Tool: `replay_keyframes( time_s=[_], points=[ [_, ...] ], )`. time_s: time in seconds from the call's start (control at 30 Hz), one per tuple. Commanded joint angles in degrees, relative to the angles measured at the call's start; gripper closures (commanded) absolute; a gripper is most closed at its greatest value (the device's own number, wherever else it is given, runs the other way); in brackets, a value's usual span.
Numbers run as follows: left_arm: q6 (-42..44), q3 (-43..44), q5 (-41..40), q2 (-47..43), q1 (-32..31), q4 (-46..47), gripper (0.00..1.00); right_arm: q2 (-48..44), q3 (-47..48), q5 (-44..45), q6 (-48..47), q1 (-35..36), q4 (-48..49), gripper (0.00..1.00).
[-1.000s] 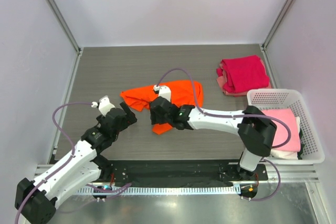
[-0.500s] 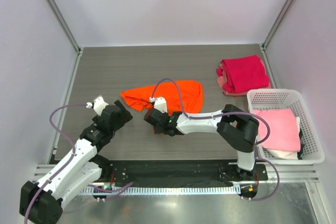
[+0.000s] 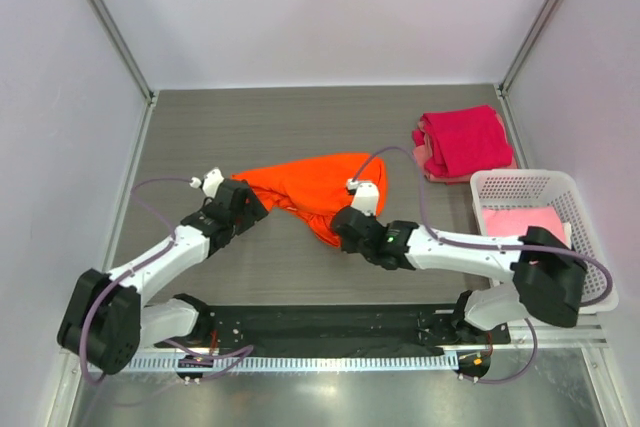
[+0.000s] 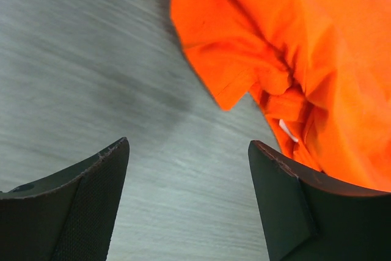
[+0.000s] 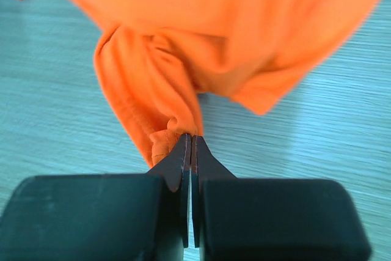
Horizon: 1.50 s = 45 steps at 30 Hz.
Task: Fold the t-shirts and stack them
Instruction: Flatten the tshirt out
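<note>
Basket (image 3: 520, 179) sits well right; right fingers (image 5: 176, 172) pinch the orange shirt (image 3: 320, 179), left fingers (image 4: 73, 212) gape wide beside it.

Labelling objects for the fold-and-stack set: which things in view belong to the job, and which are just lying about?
Job: orange t-shirt, pinched by the shut right gripper; open left gripper beside its edge; folded magenta-red t-shirt on a pale pink one; pink t-shirt in the white lattice basket.
Lying about: that basket itself; table.
</note>
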Motion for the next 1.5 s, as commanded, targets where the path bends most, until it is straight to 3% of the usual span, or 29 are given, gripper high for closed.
replay_keyframes(
  time_s=[0.0, 0.37, 0.43, 0.5, 0.57, 0.63, 0.67, 0.7, 0.87, 1.1, 1.23, 1.33, 1.37, 1.47],
  points=[
    [-1.4, 2.7, 1.8, 4.7, 0.6, 6.3, 0.21, -5.0, -3.3, 2.0, 2.3, -1.4, 0.5, 0.99],
    [-6.2, 9.0, -0.6, 19.3, 1.1, 9.4, 0.42, -9.3, -6.7, 0.7, 1.2, -2.7, 1.2, 0.98],
    [-6.3, 10.2, -1.8, 21.3, 1.5, 9.9, 0.48, -9.5, -7.2, 0.3, 0.7, -2.7, 1.2, 0.79],
    [-5.9, 11.5, -3.5, 22.5, 2.1, 10.0, 0.60, -9.7, -7.7, -1.2, -0.2, -2.7, 1.9, 0.53],
    [-5.4, 12.2, -3.3, 24.3, 2.8, 10.5, 0.73, -9.1, -7.8, -4.3, -1.5, -2.7, 4.0, 0.46],
    [-3.3, 13.0, -1.1, 25.9, 3.9, 12.3, 0.81, -8.1, -7.2, -5.9, -3.1, -2.7, 4.9, 0.44],
    [-2.9, 13.4, -0.5, 27.3, 4.3, 12.5, 0.92, -7.4, -6.9, -6.6, -3.5, -2.7, 6.1, 0.43],
    [-2.6, 14.0, 0.3, 27.8, 4.9, 12.6, 0.97, -6.0, -6.2, -7.5, -3.6, -2.6, 6.6, 0.42],
    [-0.4, 13.8, 3.9, 28.3, 5.5, 13.8, 1.00, -0.1, -3.5, -9.2, -4.3, -2.6, 9.8, 0.39],
    [1.1, 11.3, 3.8, 22.3, 6.1, 13.0, 1.00, 5.8, -3.0, -12.0, -4.0, -2.6, 16.0, 0.37],
    [2.4, 11.6, 4.1, 19.3, 6.3, 11.4, 1.00, 7.9, -2.1, -12.3, -4.2, -2.6, 16.6, 0.39],
    [3.1, 11.5, 4.1, 17.3, 6.2, 10.3, 1.00, 7.6, -1.4, -9.8, -4.2, -2.6, 14.6, 0.79],
    [3.4, 11.5, 4.1, 16.7, 6.4, 10.0, 1.00, 7.3, -1.1, -7.3, -3.9, -2.7, 13.3, 0.99],
    [4.2, 11.9, 3.7, 14.1, 6.5, 8.3, 1.00, 4.4, -0.8, -5.1, -3.8, -4.1, 9.6, 0.99]
  ],
)
